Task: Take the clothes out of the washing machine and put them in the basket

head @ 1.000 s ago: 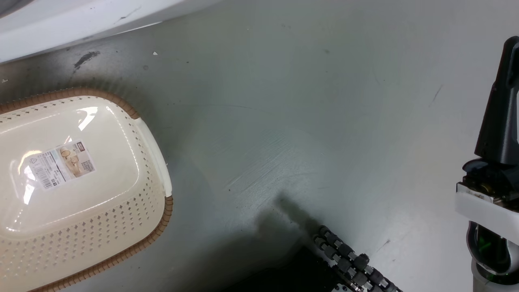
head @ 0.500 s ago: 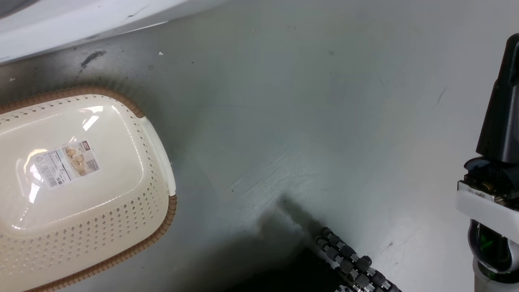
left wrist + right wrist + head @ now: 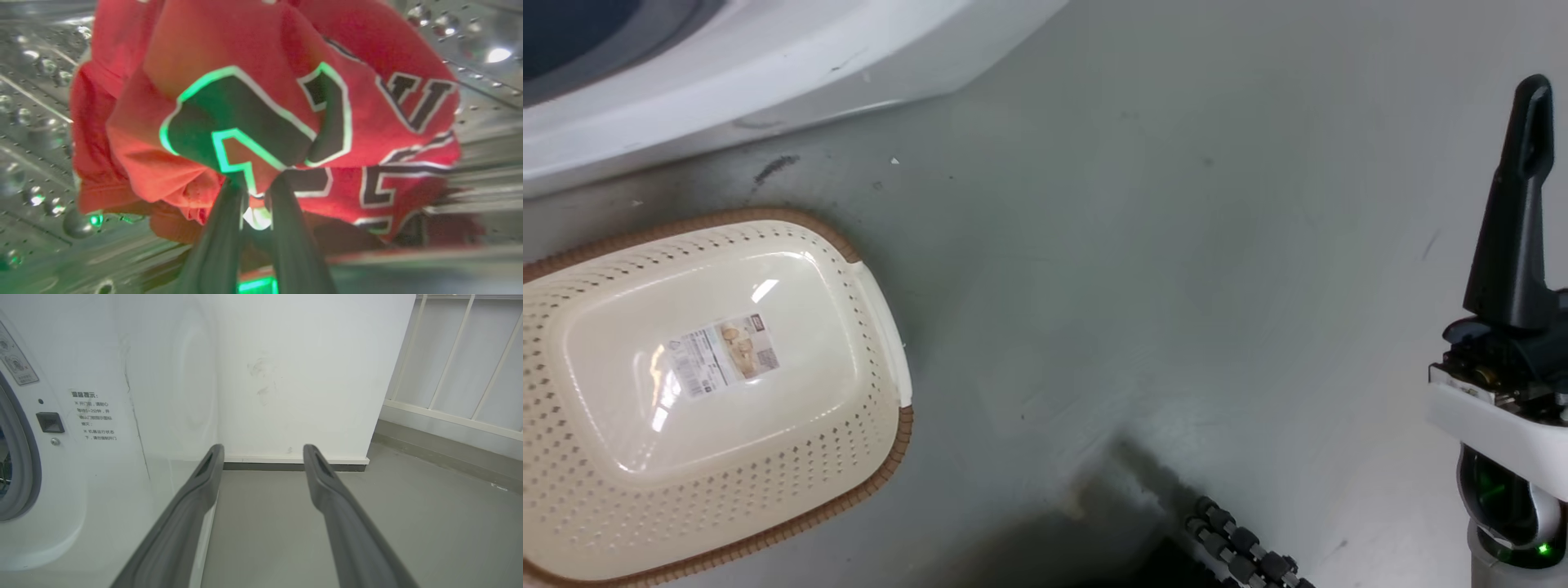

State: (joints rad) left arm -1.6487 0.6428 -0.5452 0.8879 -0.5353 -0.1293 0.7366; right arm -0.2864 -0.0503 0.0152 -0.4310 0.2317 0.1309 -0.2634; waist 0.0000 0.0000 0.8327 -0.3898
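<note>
Left gripper (image 3: pixel 260 188): the two dark fingers stand almost together and are clamped on a fold of the clothes (image 3: pixel 261 53), a red jersey with black, white-edged numerals. The garment hangs bunched from the fingertips inside the perforated steel drum (image 3: pixel 36 122) of the washing machine (image 3: pixel 768 65); green light tints the numeral outlines nearest the fingers. Right gripper (image 3: pixel 263 455): fingers spread well apart, nothing between them, held above the grey floor (image 3: pixel 1143 245) and pointing toward a white wall (image 3: pixel 310 367), with the machine's white front and grey porthole rim to its left in the right wrist view. The basket (image 3: pixel 886 469) sits on the floor just beside the machine's base, at the left of the head view; a paper label (image 3: pixel 723 355) shows on its bottom, and no garment lies in it. The right gripper is well apart from the basket.
</note>
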